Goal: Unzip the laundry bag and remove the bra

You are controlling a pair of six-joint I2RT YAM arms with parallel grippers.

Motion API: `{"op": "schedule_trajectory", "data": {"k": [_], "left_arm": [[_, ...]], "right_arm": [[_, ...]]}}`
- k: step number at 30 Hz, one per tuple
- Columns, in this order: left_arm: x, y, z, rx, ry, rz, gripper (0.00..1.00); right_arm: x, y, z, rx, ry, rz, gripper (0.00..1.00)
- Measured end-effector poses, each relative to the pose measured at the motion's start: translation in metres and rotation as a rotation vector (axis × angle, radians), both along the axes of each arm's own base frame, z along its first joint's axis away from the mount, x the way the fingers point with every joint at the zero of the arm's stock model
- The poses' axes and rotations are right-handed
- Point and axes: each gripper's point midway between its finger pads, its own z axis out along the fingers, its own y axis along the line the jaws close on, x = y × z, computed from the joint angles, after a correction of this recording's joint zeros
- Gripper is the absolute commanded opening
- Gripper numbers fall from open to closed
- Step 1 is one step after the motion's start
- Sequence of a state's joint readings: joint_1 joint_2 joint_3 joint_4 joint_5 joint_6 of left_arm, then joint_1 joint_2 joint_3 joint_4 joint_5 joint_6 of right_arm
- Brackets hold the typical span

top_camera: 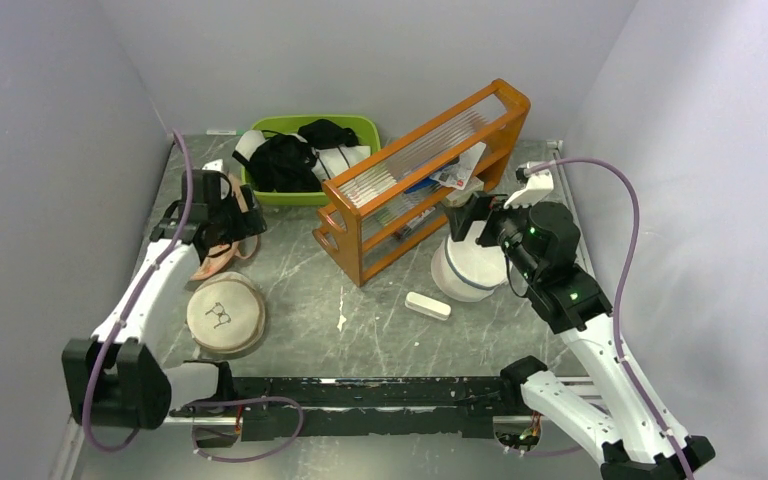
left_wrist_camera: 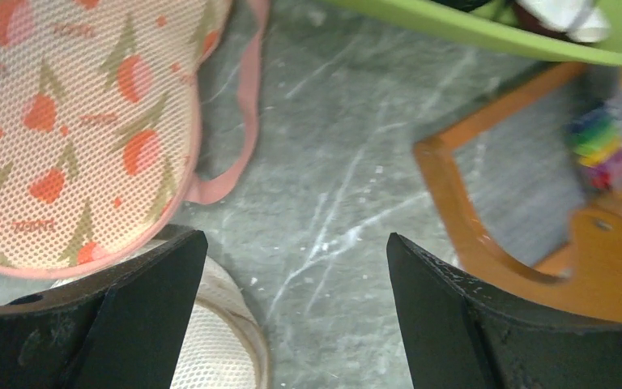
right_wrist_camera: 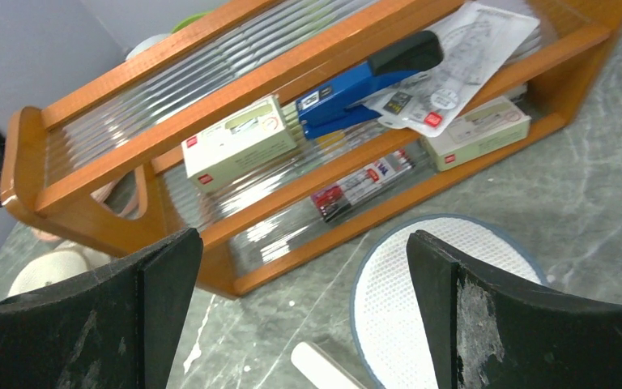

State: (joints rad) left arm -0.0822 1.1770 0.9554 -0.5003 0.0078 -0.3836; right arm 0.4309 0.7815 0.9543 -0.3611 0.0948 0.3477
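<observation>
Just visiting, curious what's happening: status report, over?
Left pincer open, at edge of laundry bag. Right pincer open, above white bag. Bra not in sight. Round pouch close by.

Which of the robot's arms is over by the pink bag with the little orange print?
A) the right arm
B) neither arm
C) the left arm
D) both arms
C: the left arm ends at the edge of the laundry bag, jaws open, while the right arm ends across the table above the white bag.
</observation>
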Motion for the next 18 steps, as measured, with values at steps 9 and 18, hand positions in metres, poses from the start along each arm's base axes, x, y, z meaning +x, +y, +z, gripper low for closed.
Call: {"op": "schedule_trajectory", "data": {"k": [9, 18], "left_arm": [[0.009, 0.037, -0.080, 0.133, 0.279, 0.149, 0.94], [0.012, 0.069, -0.111, 0.314, 0.412, 0.193, 0.89]], "right_arm": [[-0.011, 0.017, -0.010, 0.022, 0.029, 0.111, 1.00], [-0.022, 0.023, -0.026, 0.028, 0.054, 0.168, 1.00]]}}
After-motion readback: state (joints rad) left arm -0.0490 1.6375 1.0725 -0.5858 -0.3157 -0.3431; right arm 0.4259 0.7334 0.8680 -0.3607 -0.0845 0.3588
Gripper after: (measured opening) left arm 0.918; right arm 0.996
